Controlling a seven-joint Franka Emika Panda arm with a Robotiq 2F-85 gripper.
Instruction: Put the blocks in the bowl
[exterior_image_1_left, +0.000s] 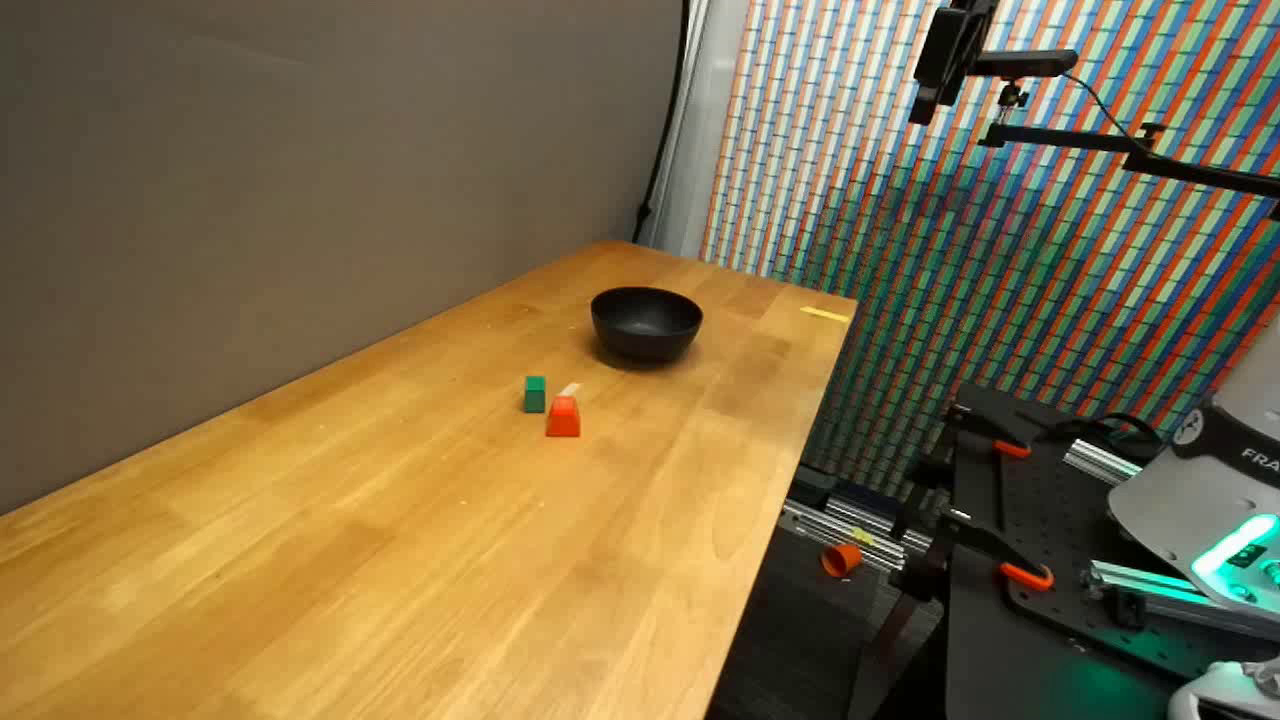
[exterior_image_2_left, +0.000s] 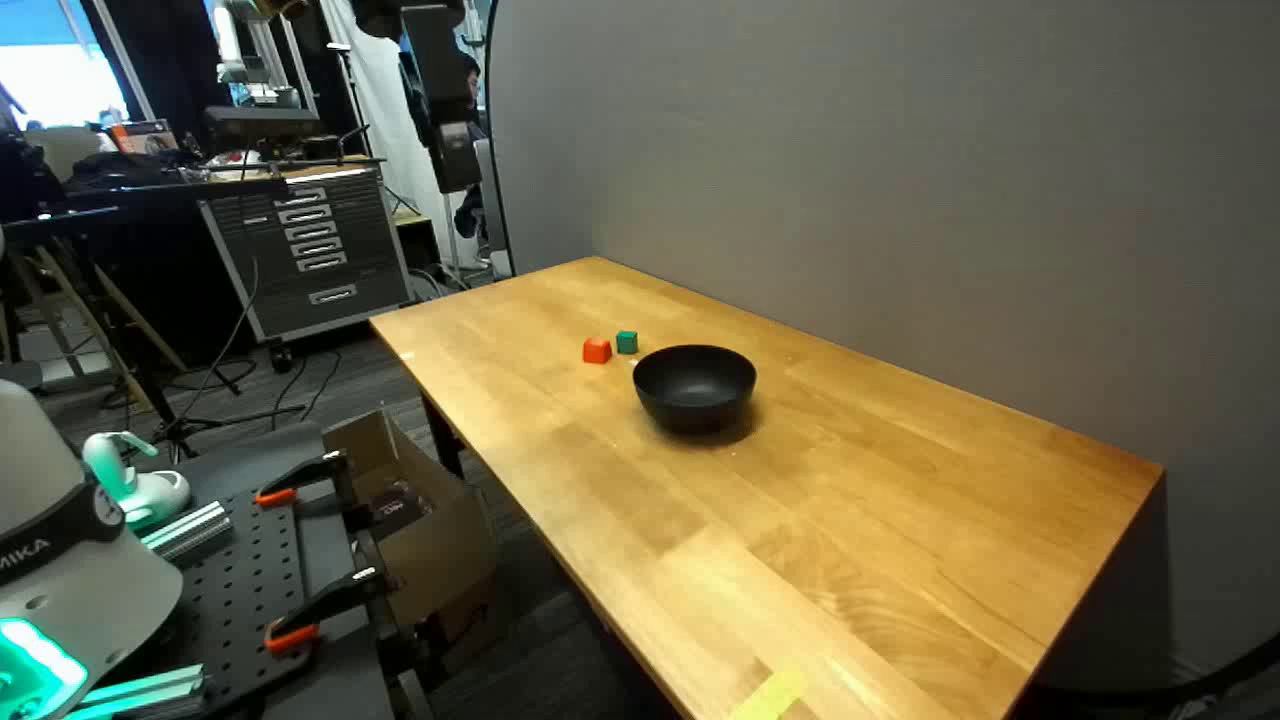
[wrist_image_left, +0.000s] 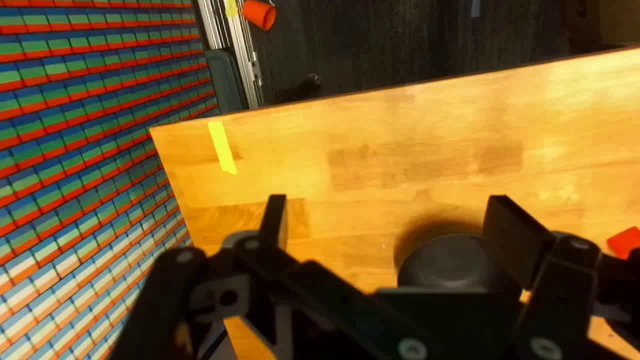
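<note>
Your end effector (wrist_image_left: 387, 220) shows in the wrist view with its jaws spread wide: the two fingers (wrist_image_left: 517, 240) stand well apart, and bare wood of the table (wrist_image_left: 360, 117) fills most of the gap you see between them. Lower in that same gap you can make out the black bowl (wrist_image_left: 445, 262), closer to the finger at the right of that view and partly hidden behind the end effector itself. Over by the right edge you have the red block (wrist_image_left: 623, 242), also partly covered.

Both exterior views let you see the bowl standing upright on the table, with the red block near it, outside its rim. In an exterior view you can pick out the green block (exterior_image_2_left: 627, 342) just beside the red one, a narrow strip of wood between them and both resting on the table. You'll notice the red block narrows toward its top. A small pale mark (exterior_image_1_left: 571, 389) shows close to the red block; what it is, you can't tell at this size.

You also have a strip of yellow tape (wrist_image_left: 222, 147) near a corner of the table, a grey backdrop (exterior_image_2_left: 880, 180) along one long side, and, below table level, an orange cup (exterior_image_1_left: 841, 560) tipped on its side.
</note>
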